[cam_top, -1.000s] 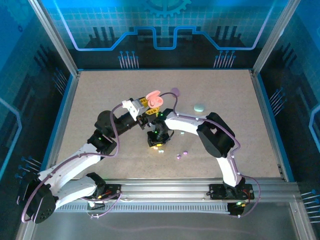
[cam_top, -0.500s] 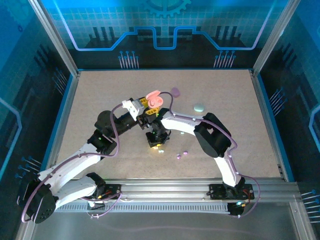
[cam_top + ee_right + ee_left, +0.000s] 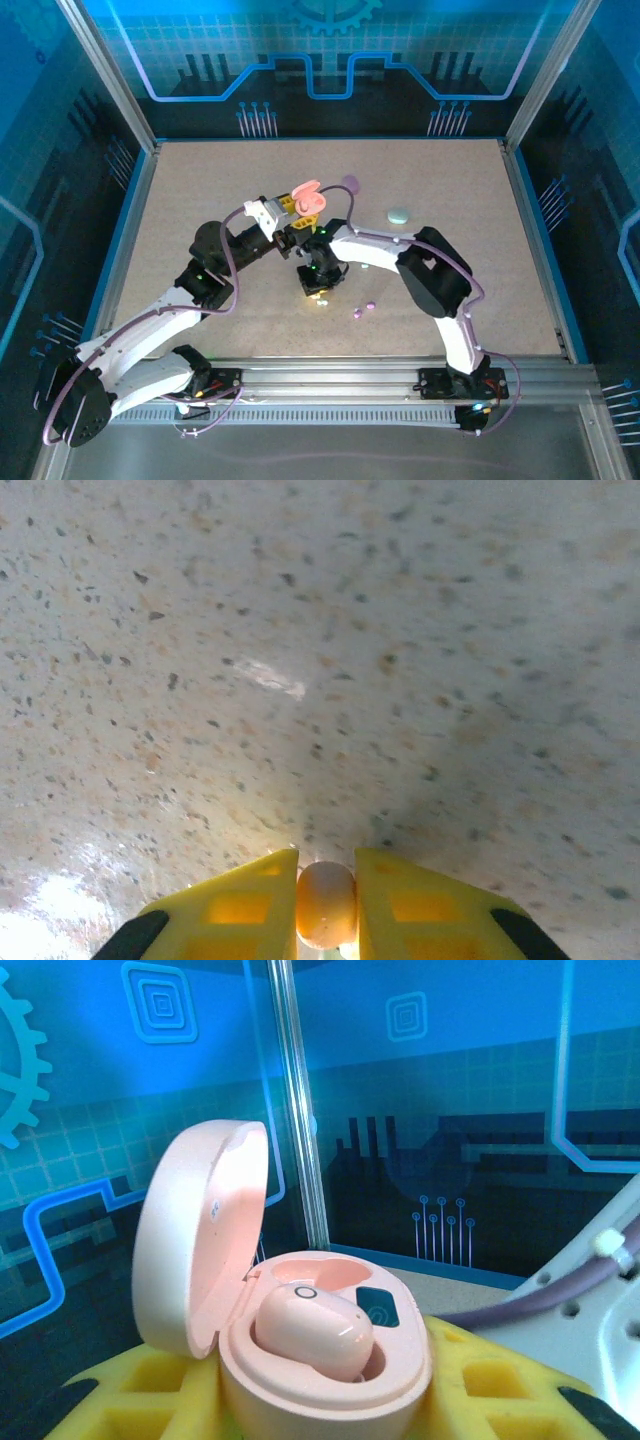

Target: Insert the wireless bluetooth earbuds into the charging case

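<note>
The right gripper is closed on a cream-pink earbud, which is pinched between the 2 yellow fingertips just above the speckled table. The grip is taken across the earbud's middle, with its rounded end left showing between the tips.

The pink charging case is carried by the left gripper, whose yellow fingers are closed against the case's base. The lid is hinged open, and 1 seated earbud is seen in the nearer well. The other well is judged to be vacant. In the top view the case is held just beyond the right gripper.

2 purple earbuds are left on the table near the right arm. A purple case and a mint case are set farther back.

The earbud is judged to be very light, hard and glossy, so it can easily be squirted out of a pinch or rolled between flat pads. Only a gentle squeeze is called for, kept across the widest part. The rounded shape must be matched to the well, or the earbud may be left perched on the rim. The case is also judged to be light, and its open lid is best left untouched.
</note>
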You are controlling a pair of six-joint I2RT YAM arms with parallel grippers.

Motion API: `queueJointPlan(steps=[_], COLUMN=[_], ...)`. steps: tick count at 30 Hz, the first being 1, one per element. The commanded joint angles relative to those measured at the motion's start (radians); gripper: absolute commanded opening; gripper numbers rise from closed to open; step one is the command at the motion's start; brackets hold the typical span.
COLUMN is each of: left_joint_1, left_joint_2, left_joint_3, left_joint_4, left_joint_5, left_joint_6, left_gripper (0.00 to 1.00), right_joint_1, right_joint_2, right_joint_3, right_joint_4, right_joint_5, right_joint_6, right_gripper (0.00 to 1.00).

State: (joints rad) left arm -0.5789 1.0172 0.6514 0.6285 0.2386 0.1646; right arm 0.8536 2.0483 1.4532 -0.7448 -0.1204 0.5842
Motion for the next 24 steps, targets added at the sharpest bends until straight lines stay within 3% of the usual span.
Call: queueJointPlan(steps=[1, 14, 20, 24], left_joint_1=[-0.004, -0.005, -0.004, -0.006], left_joint_2=[-0.006, 0.080, 0.135, 0.169], left_joint_3=[0.000, 0.003, -0.002, -0.005], left_joint_4=[0.017, 0.066, 0.115, 0.150], left_joint_5=[-0.012, 0.027, 0.093, 0.159], left_joint_6=[0.010, -0.033, -0.049, -0.054], left_gripper=[0.29, 0.29, 0.29, 0.28], right_joint_1=[-0.086, -0.334, -0.462, -0.496], right_joint_2=[-0.145, -0.553, -0.780, -0.872], right_joint_3=[-0.092, -0.303, -0.283, -0.230], right_joint_4=[0.077, 0.154, 0.112, 0.123], right_joint_5=[-0.024, -0.149, -0.240, -0.340], right_joint_6=[0.016, 0.020, 0.009, 0.010], right_gripper=[0.20, 0.20, 0.20, 0.21])
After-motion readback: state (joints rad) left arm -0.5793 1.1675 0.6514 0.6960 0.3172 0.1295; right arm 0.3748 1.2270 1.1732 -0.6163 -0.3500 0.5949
